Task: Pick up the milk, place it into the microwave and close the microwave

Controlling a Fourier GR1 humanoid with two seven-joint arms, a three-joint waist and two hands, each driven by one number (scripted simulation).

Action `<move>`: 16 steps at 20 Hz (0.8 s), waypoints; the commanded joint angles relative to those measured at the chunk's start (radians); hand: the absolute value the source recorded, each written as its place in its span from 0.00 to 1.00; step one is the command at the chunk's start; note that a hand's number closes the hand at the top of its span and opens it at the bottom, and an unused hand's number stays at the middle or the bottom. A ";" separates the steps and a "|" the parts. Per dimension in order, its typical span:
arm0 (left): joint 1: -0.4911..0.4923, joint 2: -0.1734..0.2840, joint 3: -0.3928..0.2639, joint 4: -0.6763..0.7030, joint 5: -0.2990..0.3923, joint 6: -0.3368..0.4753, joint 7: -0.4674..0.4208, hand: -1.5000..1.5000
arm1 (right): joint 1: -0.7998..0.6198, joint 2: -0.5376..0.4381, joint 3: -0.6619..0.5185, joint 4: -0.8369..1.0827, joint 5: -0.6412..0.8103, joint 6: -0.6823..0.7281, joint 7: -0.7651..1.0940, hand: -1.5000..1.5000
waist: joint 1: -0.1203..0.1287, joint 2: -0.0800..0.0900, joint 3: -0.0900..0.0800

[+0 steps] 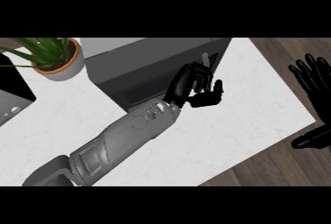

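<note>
Here left hand (197,85) fingers against microwave (155,65) door; milk unseen.

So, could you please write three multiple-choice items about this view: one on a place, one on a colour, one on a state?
1. Where is the potted plant?
A. far left of the counter
B. beside the right hand
C. on the floor

2. What colour is the counter?
A. black
B. white
C. green

3. How is the right hand?
A. curled round a plate
B. open, fingers up
C. pressing the plant

Answers:
1. A: it stands left of the microwave.
2. B: the top is white.
3. B: it rests off the counter's right edge, while the left hand is at the microwave.
</note>
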 commanded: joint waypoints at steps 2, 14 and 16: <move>-0.076 -0.032 -0.002 0.022 0.010 -0.001 -0.004 1.00 | -0.038 -0.029 0.055 -0.062 0.013 0.123 -0.029 1.00 | -0.020 -0.002 0.003; -0.075 -0.032 0.012 0.029 0.066 0.041 -0.040 1.00 | -0.069 -0.054 0.166 -0.250 -0.002 0.184 0.039 1.00 | -0.054 -0.005 0.006; -0.072 -0.031 0.002 0.029 0.064 0.043 -0.055 1.00 | -0.072 -0.049 0.180 -0.282 -0.013 0.184 0.049 1.00 | -0.054 -0.008 0.005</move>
